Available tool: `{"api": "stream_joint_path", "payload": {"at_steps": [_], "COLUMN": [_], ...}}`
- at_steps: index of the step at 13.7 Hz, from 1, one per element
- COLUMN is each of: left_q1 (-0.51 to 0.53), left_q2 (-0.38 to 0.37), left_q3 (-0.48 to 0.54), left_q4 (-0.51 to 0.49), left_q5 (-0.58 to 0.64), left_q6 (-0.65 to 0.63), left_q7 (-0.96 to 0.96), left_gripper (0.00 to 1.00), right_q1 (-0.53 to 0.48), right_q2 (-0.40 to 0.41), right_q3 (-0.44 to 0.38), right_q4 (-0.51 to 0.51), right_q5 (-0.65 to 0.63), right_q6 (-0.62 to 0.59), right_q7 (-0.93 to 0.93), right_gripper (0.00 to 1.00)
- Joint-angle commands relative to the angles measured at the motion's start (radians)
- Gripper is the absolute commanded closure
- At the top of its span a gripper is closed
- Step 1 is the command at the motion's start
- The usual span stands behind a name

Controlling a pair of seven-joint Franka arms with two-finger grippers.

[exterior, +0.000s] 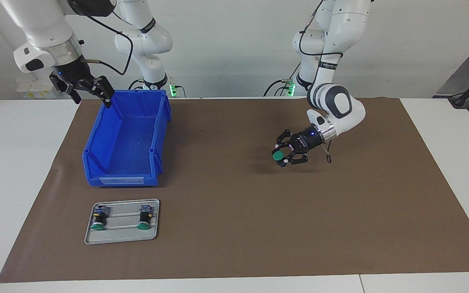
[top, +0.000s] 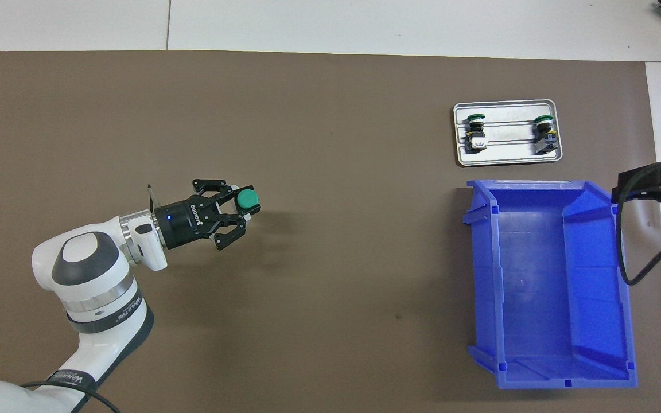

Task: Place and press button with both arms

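Note:
One button (exterior: 277, 156) (top: 247, 198), green cap showing, hangs a little above the brown mat (exterior: 234, 236) toward the left arm's end of the table. My left gripper (exterior: 280, 158) (top: 247, 205) is shut on it, tilted low and pointing toward the middle of the table. Two more green-capped buttons (exterior: 97, 220) (exterior: 145, 219) lie on a small grey tray (exterior: 122, 237) (top: 508, 156). My right gripper (exterior: 90, 96) (top: 660, 182) waits open in the air over the corner of the blue bin (exterior: 96, 136) nearest the tray.
The blue bin (top: 482, 275) stands open-topped toward the right arm's end, with the tray beside it, farther from the robots. The brown mat covers most of the white table (exterior: 14, 171).

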Motion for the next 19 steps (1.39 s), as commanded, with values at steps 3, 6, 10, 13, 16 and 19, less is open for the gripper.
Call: {"api": "stream_joint_path", "payload": {"at_steps": [3, 6, 10, 13, 16, 19], "left_q1": [0.056, 0.06, 0.046, 0.043, 0.022, 0.008], "left_q2": [-0.047, -0.008, 0.036, 0.059, 0.07, 0.102], "left_q3": [-0.005, -0.004, -0.004, -0.002, -0.002, -0.001], "left_q4": [-0.139, -0.142, -0.129, -0.124, -0.112, -0.089], "left_q5": [-0.098, -0.098, -0.1, -0.1, -0.14, -0.141], "left_q6": [-0.166, -0.204, -0.201, -0.195, -0.192, -0.183], "left_q7": [0.168, 0.205, 0.227, 0.227, 0.227, 0.228], "left_gripper": [0.97, 0.97, 0.96, 0.97, 0.98, 0.98], "right_q1": [-0.004, -0.004, -0.004, -0.004, -0.004, -0.004], "right_q2": [-0.024, -0.022, -0.024, -0.024, -0.024, -0.024], "right_q3": [0.008, 0.008, 0.008, 0.008, 0.008, 0.008], "right_q4": [-0.024, -0.024, -0.024, -0.024, -0.025, -0.024], "right_q5": [-0.001, -0.001, -0.001, -0.001, -0.001, -0.001], "right_q6": [0.0, -0.002, -0.002, 0.0, -0.002, -0.002], "right_q7": [0.007, 0.007, 0.009, 0.009, 0.009, 0.007], "right_gripper": [0.0, 0.0, 0.0, 0.0, 0.0, 0.0]}}
